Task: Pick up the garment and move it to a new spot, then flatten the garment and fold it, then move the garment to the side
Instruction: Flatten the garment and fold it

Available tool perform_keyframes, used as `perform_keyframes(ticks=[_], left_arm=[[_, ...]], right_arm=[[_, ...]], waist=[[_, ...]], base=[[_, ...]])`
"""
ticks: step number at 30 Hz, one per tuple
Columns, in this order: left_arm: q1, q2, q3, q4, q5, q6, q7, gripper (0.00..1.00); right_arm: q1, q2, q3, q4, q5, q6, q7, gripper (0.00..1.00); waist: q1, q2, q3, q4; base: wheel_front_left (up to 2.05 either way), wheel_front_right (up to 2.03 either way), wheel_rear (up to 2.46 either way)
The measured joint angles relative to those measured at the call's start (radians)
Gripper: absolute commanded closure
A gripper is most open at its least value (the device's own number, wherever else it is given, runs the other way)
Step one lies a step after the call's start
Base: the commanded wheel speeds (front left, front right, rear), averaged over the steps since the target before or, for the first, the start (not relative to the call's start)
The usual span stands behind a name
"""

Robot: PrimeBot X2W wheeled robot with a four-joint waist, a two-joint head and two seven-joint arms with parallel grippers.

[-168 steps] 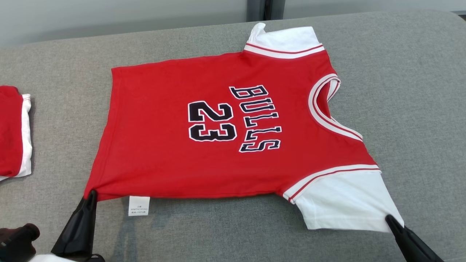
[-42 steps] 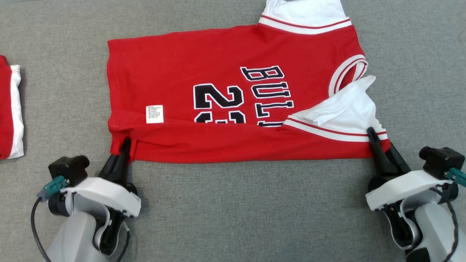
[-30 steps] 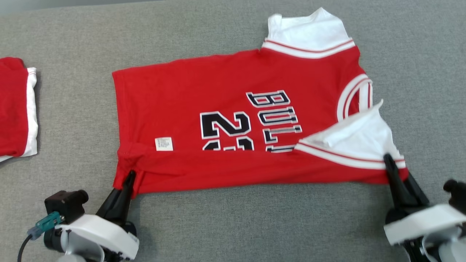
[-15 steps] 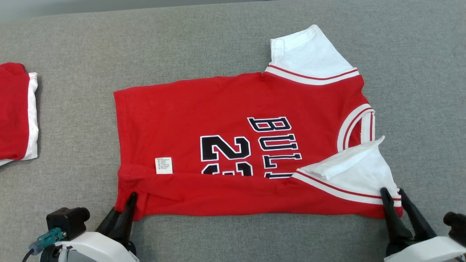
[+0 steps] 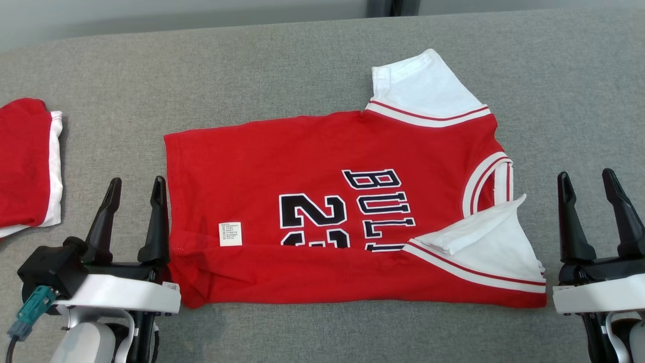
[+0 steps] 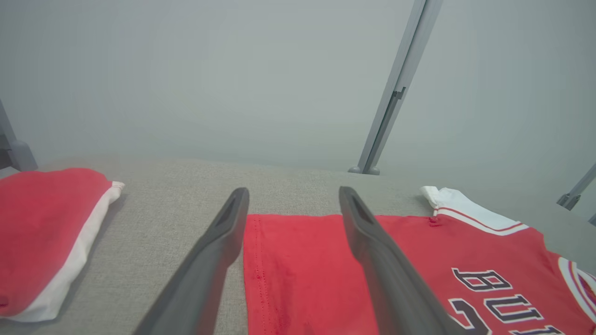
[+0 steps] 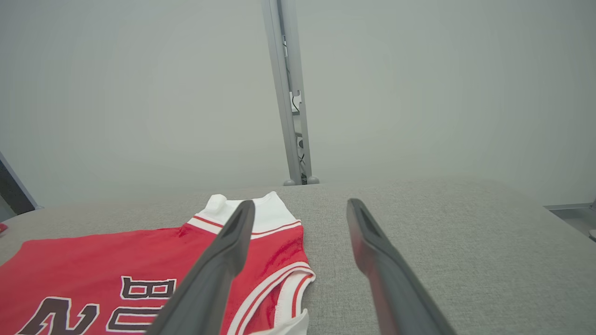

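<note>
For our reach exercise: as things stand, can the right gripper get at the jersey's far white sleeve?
Probably yes. The right gripper stands open beside the jersey, and bare grey surface lies between it and the far white sleeve.

The red jersey (image 5: 322, 166) lies flat mid-bench (image 5: 252, 70), its near long edge folded up over the number and the near white sleeve (image 5: 491, 247) turned onto the chest. The left gripper (image 5: 138, 180) stands spread just beside the hem, the right gripper (image 5: 585, 174) spread beyond the collar, both empty. A folded red-and-white garment (image 5: 22, 166) lies toward the bench's left side.
</note>
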Motion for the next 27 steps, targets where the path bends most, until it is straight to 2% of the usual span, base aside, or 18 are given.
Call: perform_keyframes(ticks=[7,14,20,27], left_arm=[[-0.034,0.007,0.001,0.010,0.040,0.005,-0.028,0.00],[-0.066,0.009,-0.009,0.038,0.040,-0.011,-0.034,0.00],[-0.214,0.028,-0.029,0.128,0.010,-0.072,0.047,0.00],[-0.392,0.046,-0.044,0.394,-0.091,-0.165,0.210,0.00]], right_arm=[[-0.020,-0.002,0.031,0.000,-0.018,0.000,0.005,0.00],[-0.032,-0.001,0.041,0.004,-0.015,0.000,0.005,0.00],[-0.072,0.001,0.066,0.009,-0.006,0.000,0.004,0.00],[-0.126,0.007,0.108,0.044,0.013,0.000,-0.016,0.00]], waist=[[0.0000,0.0000,-0.006,0.003],[0.0000,0.0000,0.013,0.000],[0.0000,0.0000,0.050,-0.013],[0.0000,0.0000,0.106,-0.050]], base=[[0.00,0.00,0.00],[0.00,0.00,0.00],[0.00,0.00,0.00],[0.00,0.00,0.00]])
